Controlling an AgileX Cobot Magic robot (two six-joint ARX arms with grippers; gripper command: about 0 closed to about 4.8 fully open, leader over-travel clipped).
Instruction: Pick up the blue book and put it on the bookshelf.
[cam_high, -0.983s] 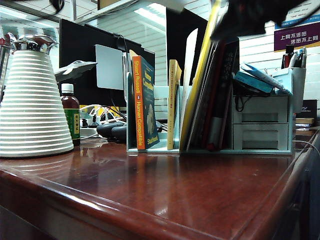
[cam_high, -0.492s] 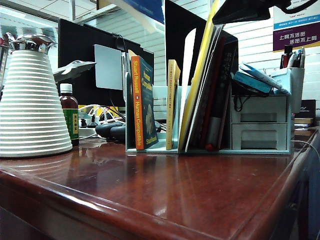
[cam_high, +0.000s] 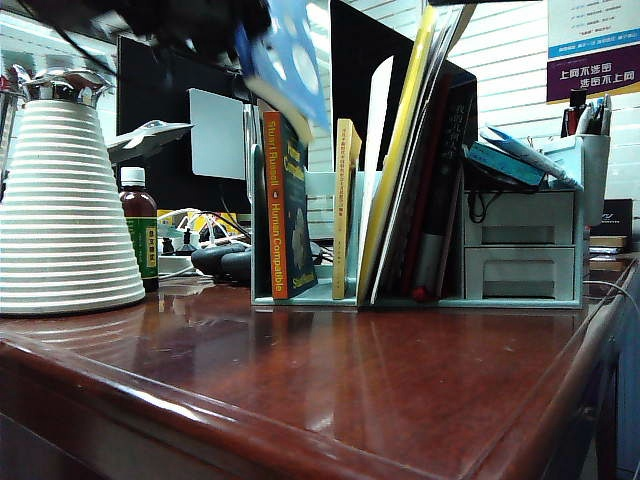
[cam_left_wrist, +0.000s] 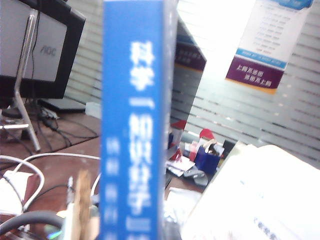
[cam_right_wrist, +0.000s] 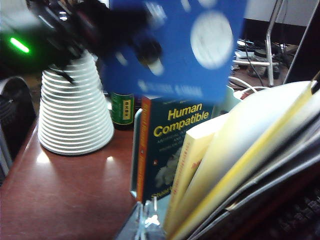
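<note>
The blue book (cam_high: 287, 62) hangs blurred in the air, tilted, just above the orange-spined book at the left end of the bookshelf (cam_high: 520, 245). My left gripper (cam_right_wrist: 144, 49) is a dark blurred mass, shut on the book's cover (cam_right_wrist: 200, 45), and its arm (cam_high: 190, 25) smears across the top left of the exterior view. In the left wrist view the book's blue spine (cam_left_wrist: 132, 125) with white characters stands upright in the middle and hides the jaws. My right gripper shows only its fingertips, at the bottom of the right wrist view; its camera looks down on the shelf's books.
"Human Compatible" (cam_high: 285, 205), a thin yellow book (cam_high: 345, 205) and leaning yellow and dark books (cam_high: 420, 160) fill the divider slots. A white ribbed jug (cam_high: 65, 200) and a small brown bottle (cam_high: 140, 225) stand to the left. Monitors and cables lie behind.
The blue book has come down from the top edge of the exterior view to just above the shelf's left slots. The dark arm at the top right has left that view.
</note>
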